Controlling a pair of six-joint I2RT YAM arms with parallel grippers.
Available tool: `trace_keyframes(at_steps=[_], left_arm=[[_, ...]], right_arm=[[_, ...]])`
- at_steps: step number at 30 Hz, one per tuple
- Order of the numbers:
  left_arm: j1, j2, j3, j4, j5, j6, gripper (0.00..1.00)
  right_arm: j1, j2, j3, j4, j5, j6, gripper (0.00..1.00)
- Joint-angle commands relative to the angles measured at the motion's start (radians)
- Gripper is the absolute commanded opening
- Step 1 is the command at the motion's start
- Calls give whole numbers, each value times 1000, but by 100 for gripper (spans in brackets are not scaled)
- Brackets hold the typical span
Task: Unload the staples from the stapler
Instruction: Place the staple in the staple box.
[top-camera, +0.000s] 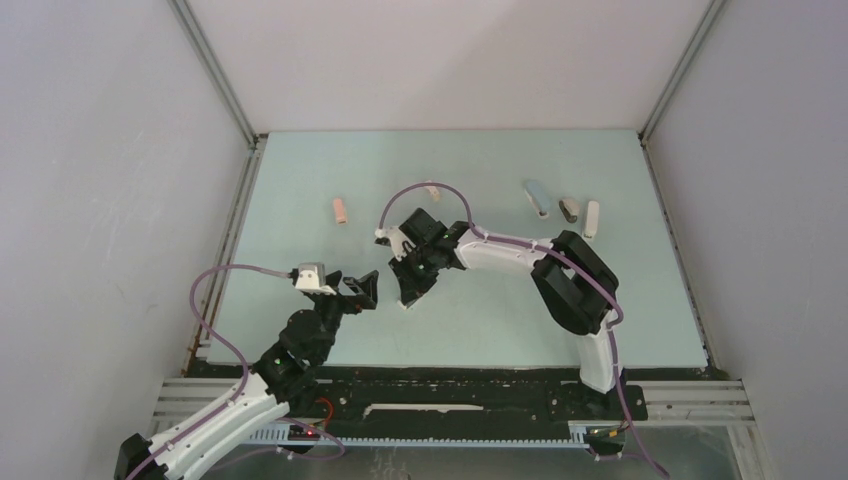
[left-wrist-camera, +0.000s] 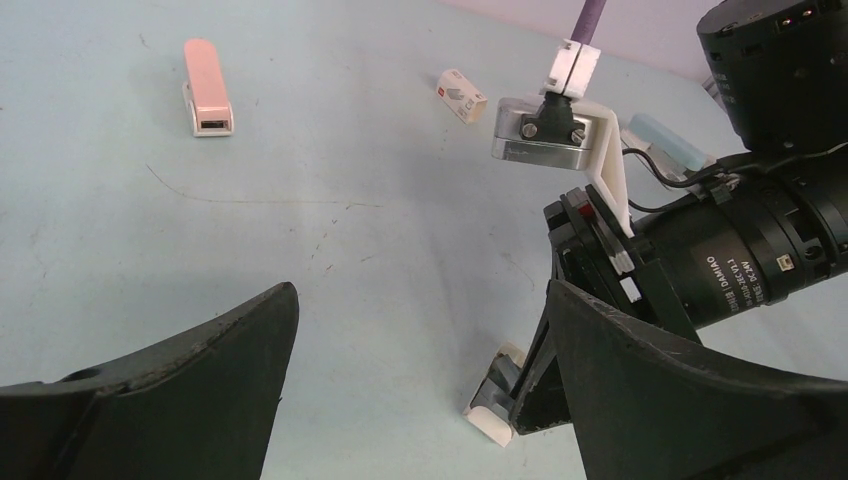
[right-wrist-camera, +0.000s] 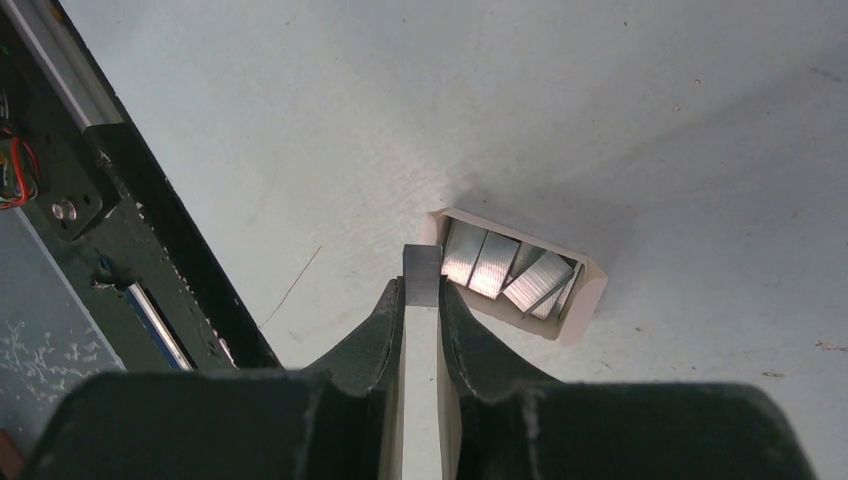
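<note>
Though tiny, shiny ribbed grey staples (right-wrist-camera: 495, 265)

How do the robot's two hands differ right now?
The left hand stands wide open and empty; the right hand is nearly shut, pinching a grey staple strip. The right hand sits at the edge of a small white box of staples, while the left hand hovers off to its side, touching nothing. Both have two black fingers and are over the pale table.
</note>
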Motion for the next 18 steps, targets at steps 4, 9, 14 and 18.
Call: trace_keyframes(at_steps=[4,9,14,18], left_arm=[[9,-4,-37,18,-16,-6,100],[8,-3,-36,19,-16,-5,100],[7,0,-36,20,-16,-6,100],[7,0,-36,20,-16,-6,100]], right_arm=[[-6,22,0,40,11,52,17],[-13,25,-2,39,25,61,16],[-14,32,-6,39,29,66,16],[-16,35,-6,38,44,70,16]])
